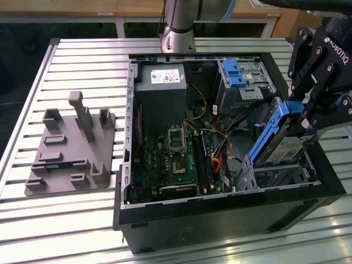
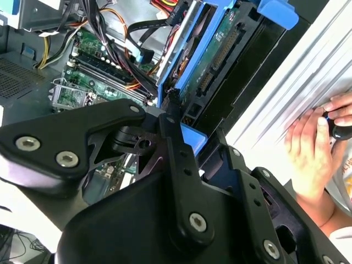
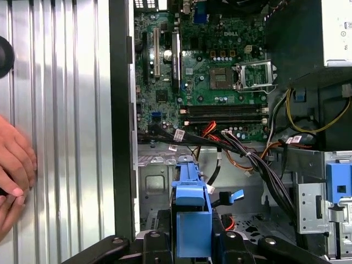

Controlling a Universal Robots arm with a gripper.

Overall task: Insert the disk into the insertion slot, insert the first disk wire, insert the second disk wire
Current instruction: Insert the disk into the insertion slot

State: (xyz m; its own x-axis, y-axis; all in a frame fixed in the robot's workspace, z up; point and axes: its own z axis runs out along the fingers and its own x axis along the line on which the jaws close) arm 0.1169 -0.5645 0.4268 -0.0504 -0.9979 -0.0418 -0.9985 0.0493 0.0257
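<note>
At the exterior view's right end of the open computer case [image 1: 220, 217], the gripper [image 1: 306, 117] clasps the blue-framed disk [image 1: 285, 147], tilted just above the insertion slot [image 1: 289, 176] and not yet seated, both wire connections apparently undone.

Tool [image 1: 297, 117] angled downward, jaws clamped on the disk

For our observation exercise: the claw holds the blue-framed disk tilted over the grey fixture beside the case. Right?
No. The exterior view shows the claw holding the disk tilted over the insertion slot inside the case; the grey fixture stands apart, outside it.
</note>
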